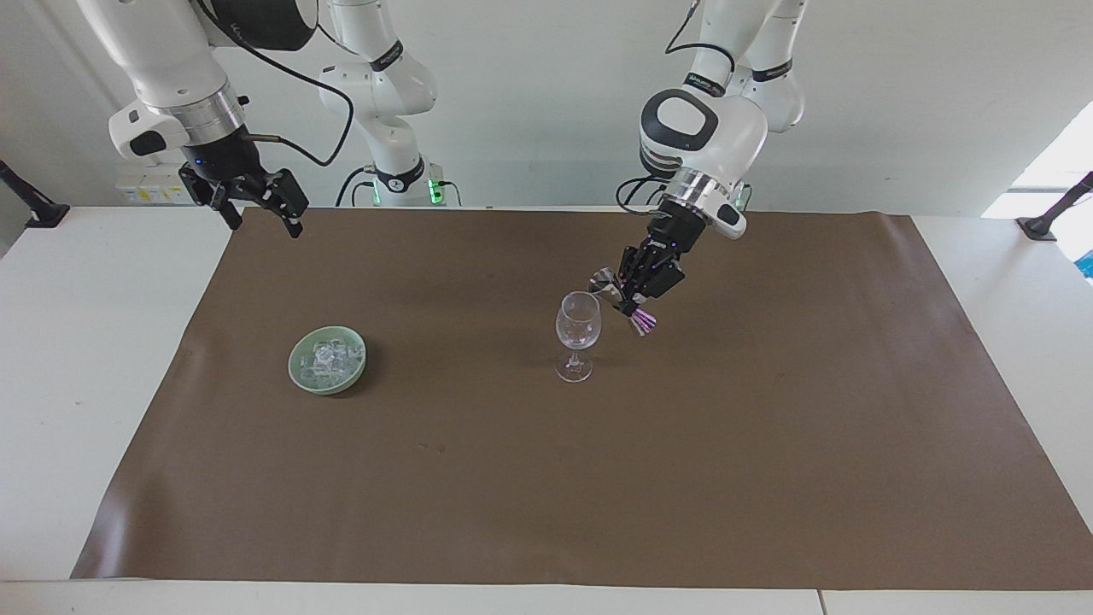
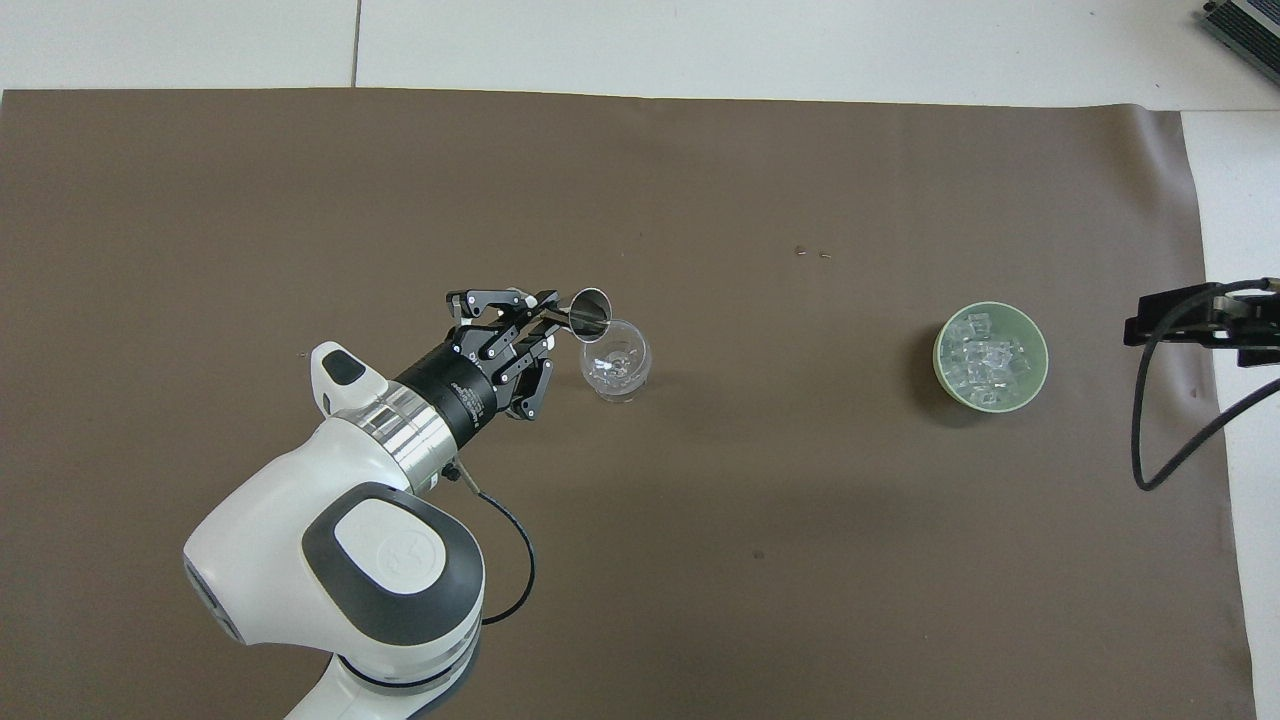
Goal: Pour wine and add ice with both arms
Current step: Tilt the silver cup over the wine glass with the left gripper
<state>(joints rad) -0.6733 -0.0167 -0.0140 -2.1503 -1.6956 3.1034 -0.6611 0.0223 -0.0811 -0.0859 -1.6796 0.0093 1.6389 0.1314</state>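
1. A plain white wall (image 1: 546, 102) runs along the robots' end of the table.
2. The wide white tabletop (image 1: 85, 359) is made of joined panels; a seam shows in the overhead view.
3. A large brown rectangular mat (image 1: 598, 478) covers most of it, leaving white margins at both ends.
4. Bright daylight enters at a window opening (image 1: 1055, 162) toward the left arm's end.
5. Black clamp brackets (image 1: 1055, 213) sit at the table's corners.

no readable text, labels or numbers on anything
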